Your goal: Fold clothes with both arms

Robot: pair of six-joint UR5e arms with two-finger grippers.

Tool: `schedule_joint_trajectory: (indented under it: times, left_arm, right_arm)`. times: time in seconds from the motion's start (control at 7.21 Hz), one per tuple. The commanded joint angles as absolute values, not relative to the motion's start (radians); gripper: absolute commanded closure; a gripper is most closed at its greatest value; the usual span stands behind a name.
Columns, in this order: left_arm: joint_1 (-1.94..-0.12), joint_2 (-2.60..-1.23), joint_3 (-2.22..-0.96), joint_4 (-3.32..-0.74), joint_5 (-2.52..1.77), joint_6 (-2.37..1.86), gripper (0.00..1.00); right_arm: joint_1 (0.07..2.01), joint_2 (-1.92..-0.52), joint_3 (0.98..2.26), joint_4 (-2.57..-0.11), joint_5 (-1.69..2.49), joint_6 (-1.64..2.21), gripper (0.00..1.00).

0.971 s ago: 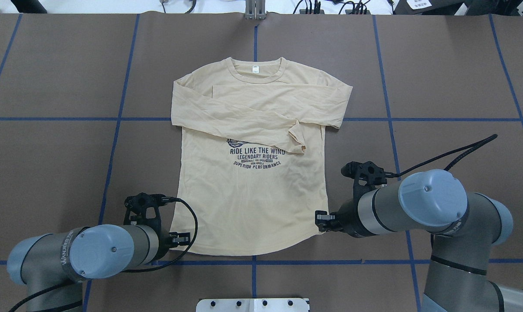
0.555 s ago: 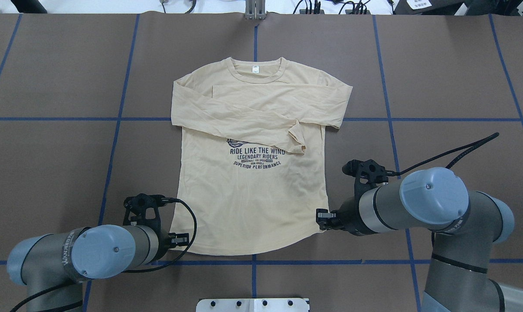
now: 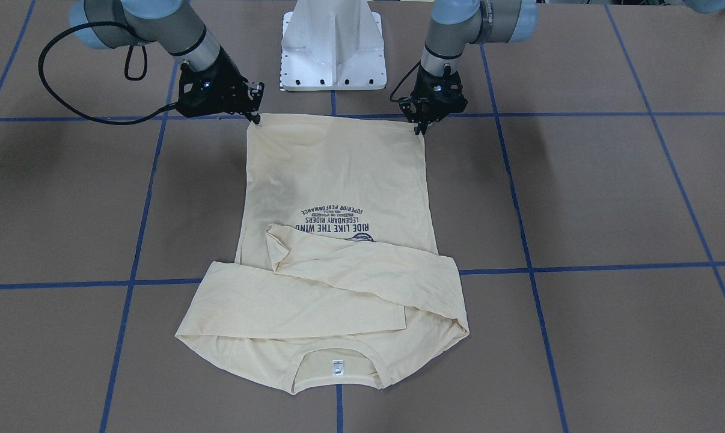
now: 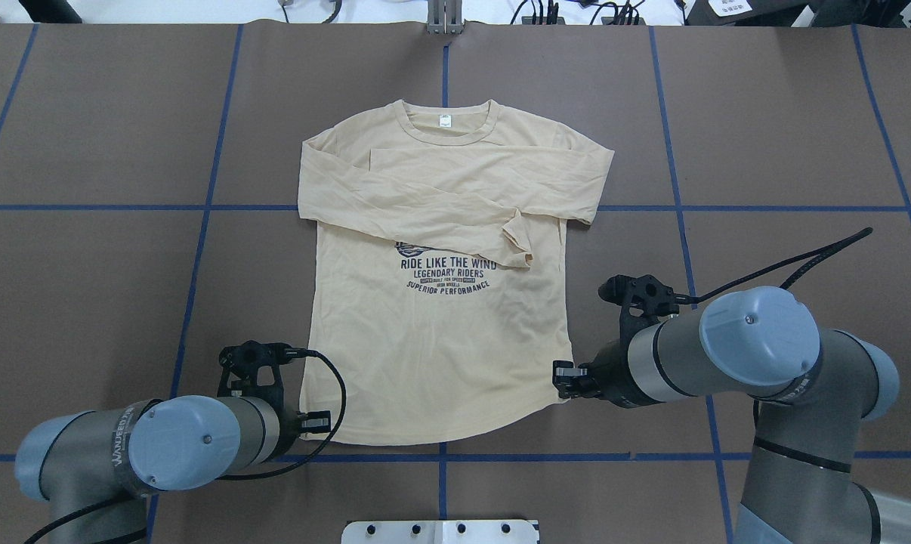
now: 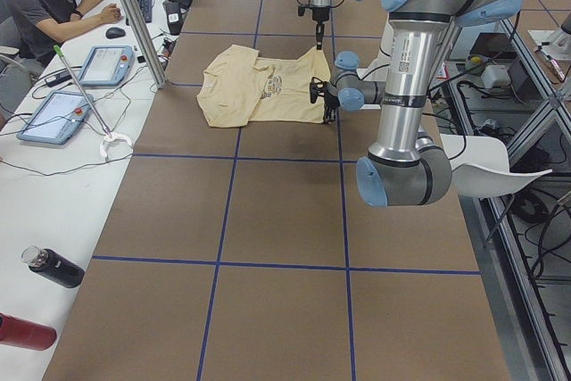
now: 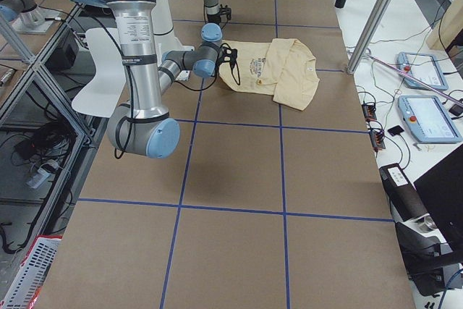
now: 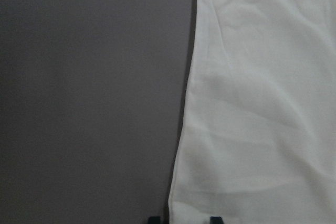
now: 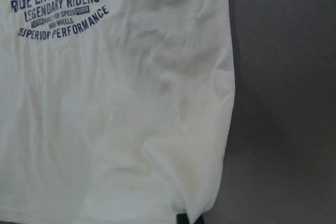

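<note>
Left fingers (image 7: 212, 220) stand spread astride the long-sleeved T-shirt (image 4: 433, 355) at its hem edge; right fingers (image 8: 181, 219) are shut, pinching its right hem corner. Soft, light, floppy cloth, probably: pinch both hem corners.

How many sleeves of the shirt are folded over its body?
2. The slanting sleeve runs from the shoulder on the robot's left down across the chest, over the print's top. The straight sleeve lies across near the collar, partly under it.
</note>
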State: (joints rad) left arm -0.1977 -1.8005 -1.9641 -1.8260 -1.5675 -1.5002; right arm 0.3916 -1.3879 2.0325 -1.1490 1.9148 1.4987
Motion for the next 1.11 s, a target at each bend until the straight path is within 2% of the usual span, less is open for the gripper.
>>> schedule_joint_trajectory:
  times: [0.0,0.14,0.56,0.97]
  left_arm:
    - [-0.187,-1.802,-1.967,-1.825,-1.568,-1.500,0.93]
    - [-0.187,-1.802,-1.979,-1.818,-1.569,-1.499,1.00]
    - [-0.192,-1.802,-2.115,-1.704,-1.580,-1.488,1.00]
    - [-0.204,-1.795,-2.160,-1.619,-1.608,-1.373,1.00]
  right_arm:
    - [0.394,-1.390,2.031,-1.149,1.916,1.497,1.00]
    - [0.397,-1.390,2.033,-1.149,1.916,1.497,1.00]
    - [0.422,-1.391,2.034,-1.158,1.966,1.499,1.00]
    - [0.423,-1.407,2.049,-1.155,1.968,1.511,1.00]
